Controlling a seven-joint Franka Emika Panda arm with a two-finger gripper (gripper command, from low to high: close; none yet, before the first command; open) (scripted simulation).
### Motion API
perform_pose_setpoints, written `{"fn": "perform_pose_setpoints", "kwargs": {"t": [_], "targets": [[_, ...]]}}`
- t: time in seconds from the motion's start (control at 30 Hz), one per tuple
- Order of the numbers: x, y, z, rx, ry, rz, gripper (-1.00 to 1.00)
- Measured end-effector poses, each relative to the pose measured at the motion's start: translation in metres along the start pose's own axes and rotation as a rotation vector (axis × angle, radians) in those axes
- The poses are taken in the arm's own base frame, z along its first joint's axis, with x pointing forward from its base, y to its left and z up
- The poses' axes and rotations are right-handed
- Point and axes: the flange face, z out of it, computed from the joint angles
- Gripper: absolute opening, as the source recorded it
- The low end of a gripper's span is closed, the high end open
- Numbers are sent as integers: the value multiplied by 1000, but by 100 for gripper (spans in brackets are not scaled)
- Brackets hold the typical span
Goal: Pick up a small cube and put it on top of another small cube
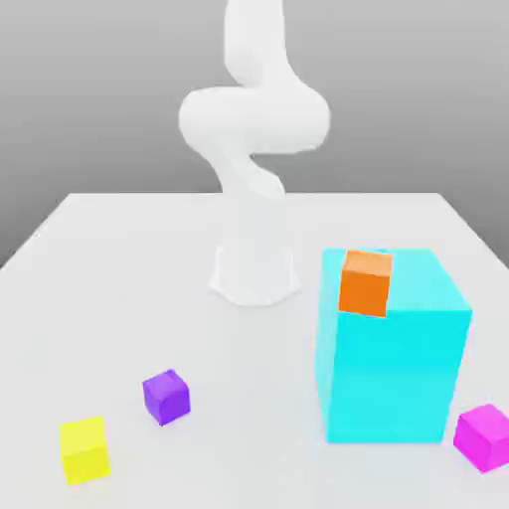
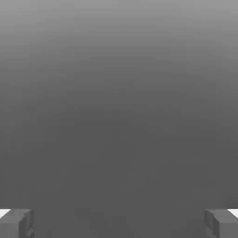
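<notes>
Purple cube (image 1: 166,397) sits on the counter (image 1: 249,348), near the yellow cube (image 1: 85,450), apart from the gripper (image 2: 119,224), whose 2 fingers are spread with 0 cubes between them. Orange cube (image 1: 366,284) is at the cyan block (image 1: 393,368), toward the exterior view's right.

The arm (image 1: 254,121) is white, its smooth, rounded segments above a flared base (image 1: 254,281); the gripper (image 2: 119,224) has grey, blocky tips (image 2: 10,228).
</notes>
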Motion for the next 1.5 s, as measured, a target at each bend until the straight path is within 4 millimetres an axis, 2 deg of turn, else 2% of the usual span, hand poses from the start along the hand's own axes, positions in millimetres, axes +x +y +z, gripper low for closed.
{"fn": "perform_pose_setpoints", "kwargs": {"t": [0.17,0.27,0.37,0.5,0.6,0.67,0.87,0.9,1.13,1.37,1.5], "targets": [[-5,58,124,-177,-69,186,0],[-17,104,186,-281,-106,299,0],[-37,159,239,-387,-141,417,0],[-78,241,294,-538,-186,587,0],[-115,302,317,-647,-214,717,0],[-135,327,328,-691,-227,764,0],[-163,357,367,-705,-232,775,0],[-167,361,372,-706,-232,775,-100],[-167,361,373,-705,-231,775,-100],[-143,333,331,-705,-232,775,-100],[-153,284,344,-641,-311,510,-100]]}}
